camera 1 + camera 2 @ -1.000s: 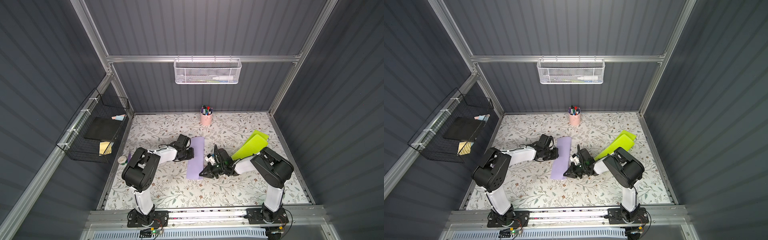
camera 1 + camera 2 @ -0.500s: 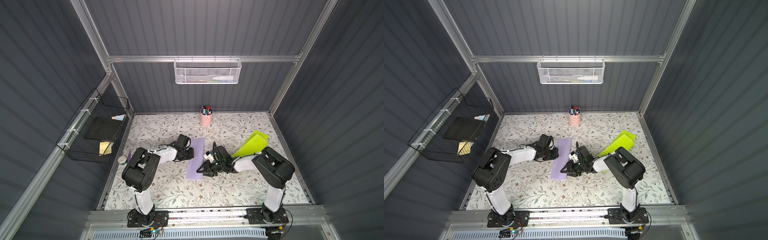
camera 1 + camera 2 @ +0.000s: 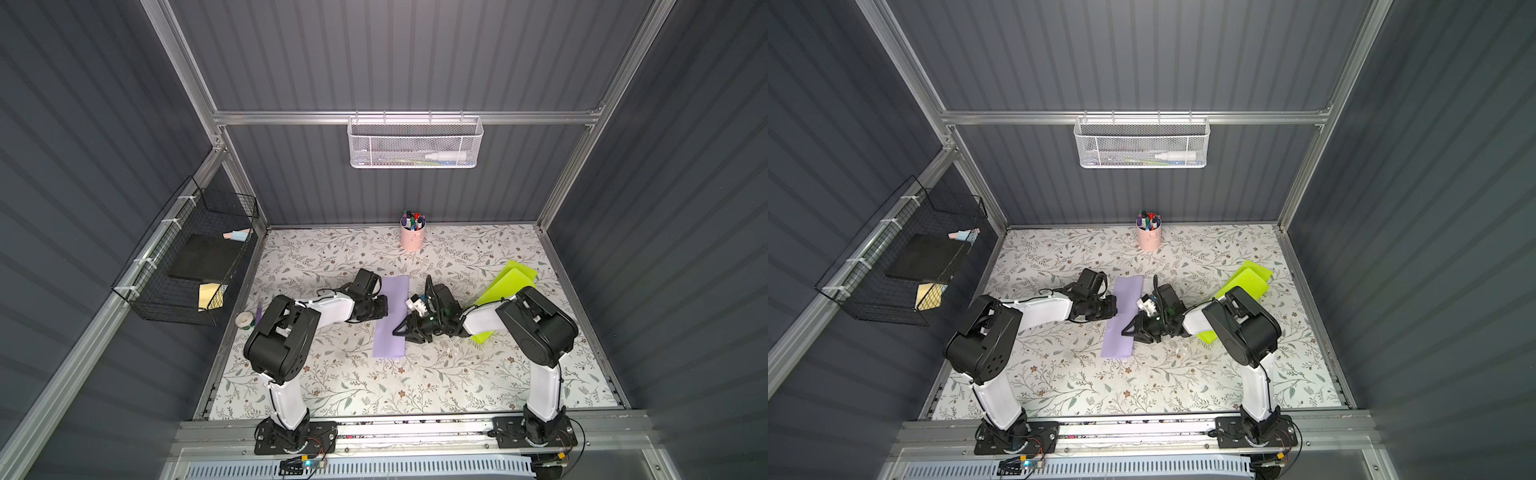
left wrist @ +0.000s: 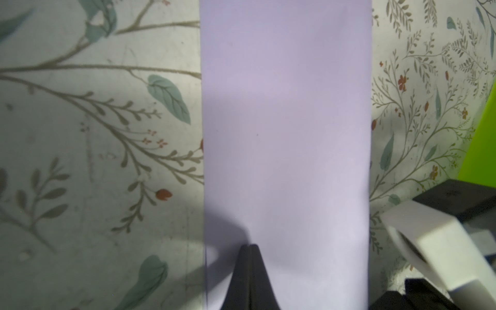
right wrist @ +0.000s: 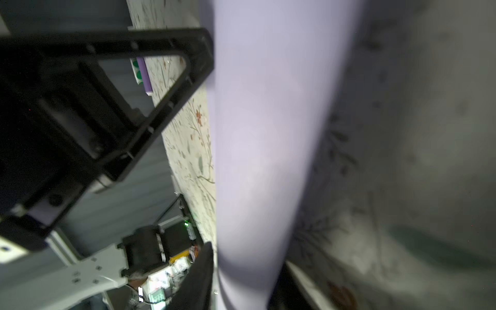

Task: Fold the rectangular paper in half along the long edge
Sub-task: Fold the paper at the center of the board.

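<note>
Our left gripper (image 4: pixel 249 249), black tapered fingers (image 4: pixel 241 281) pressed together, rests on the smooth matte lilac rectangular paper (image 3: pixel 390 316); our right gripper (image 3: pixel 401 332) meets its long edge, grip we cannot tell.

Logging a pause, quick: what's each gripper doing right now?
Left gripper: closed, tip on the purple paper.
Right gripper: at the paper's edge; grip cannot be told.

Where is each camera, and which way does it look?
Both top views: up high, looking down on the table; left arm and right arm show.
Left wrist: on that arm, facing down at the purple paper; shut left gripper shows.
Right wrist: on that arm, low, looking along the paper; right gripper shows.
Shared: all show the paper.
</note>
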`<state>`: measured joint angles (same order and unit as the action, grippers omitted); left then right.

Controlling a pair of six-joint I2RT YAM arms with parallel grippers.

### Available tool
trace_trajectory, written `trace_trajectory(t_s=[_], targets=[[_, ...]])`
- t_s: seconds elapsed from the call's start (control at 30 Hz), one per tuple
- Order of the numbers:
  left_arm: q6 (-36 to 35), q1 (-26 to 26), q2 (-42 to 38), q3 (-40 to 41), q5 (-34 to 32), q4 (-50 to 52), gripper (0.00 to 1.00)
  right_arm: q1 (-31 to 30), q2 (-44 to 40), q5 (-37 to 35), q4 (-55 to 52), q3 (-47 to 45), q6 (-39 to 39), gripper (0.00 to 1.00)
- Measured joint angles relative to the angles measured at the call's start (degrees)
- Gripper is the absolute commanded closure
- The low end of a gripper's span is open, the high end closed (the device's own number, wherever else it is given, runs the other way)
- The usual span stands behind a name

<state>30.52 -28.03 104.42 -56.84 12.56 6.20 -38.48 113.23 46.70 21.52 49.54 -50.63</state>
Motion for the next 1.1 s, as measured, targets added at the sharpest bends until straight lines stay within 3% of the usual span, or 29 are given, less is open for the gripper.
trace_trajectory(t_s=[0.03,0.2,0.27,0.33,0.4,0.53,0.67,0.7,0.77,0.93,0.97,1.03,1.1], targets=[[0.0,0.0,0.0,0.0,0.0,0.0,1.0,0.1,0.3,-0.3,-0.2,-0.1,0.0,1.0],[0.0,0.0,0.0,0.0,0.0,0.0,1.0,0.9,0.6,-0.5,-0.2,-0.4,-0.2,0.97],[0.0,0.0,0.0,0.0,0.0,0.0,1.0,1.3,0.6,-0.4,-0.2,-0.4,-0.1,0.73],[-0.2,0.0,0.0,0.0,0.0,0.0,1.0,1.9,0.5,1.1,0.8,-0.1,-0.3,0.59],[-0.2,0.0,0.0,0.0,0.0,0.0,1.0,2.3,0.5,1.2,1.2,0.9,-0.3,0.54],[-0.2,0.0,0.0,0.0,0.0,0.0,1.0,2.8,1.9,1.7,1.0,3.3,-0.2,0.53],[-0.2,0.0,0.0,0.0,0.0,0.0,1.0,3.3,4.1,2.0,0.6,6.3,0.4,0.63],[-0.2,0.0,0.0,0.0,0.0,0.0,1.0,3.5,4.6,1.9,0.2,6.8,0.5,0.72],[-0.2,0.0,0.0,0.0,0.0,0.0,1.0,4.0,5.6,1.9,-0.2,7.4,0.9,0.99],[-0.2,0.0,0.1,0.0,0.0,-0.1,1.0,5.7,6.9,2.7,-0.6,8.3,1.3,1.0],[-0.2,0.0,0.1,0.0,0.0,-0.1,1.0,5.7,6.9,2.8,-0.8,8.4,1.4,0.96],[-0.2,0.0,0.1,0.0,0.0,-0.1,1.0,5.7,6.9,2.8,-1.9,9.0,1.4,0.67],[-0.4,0.0,0.1,0.0,0.0,-0.1,1.0,6.0,7.1,4.0,-2.3,9.9,1.6,0.56]])
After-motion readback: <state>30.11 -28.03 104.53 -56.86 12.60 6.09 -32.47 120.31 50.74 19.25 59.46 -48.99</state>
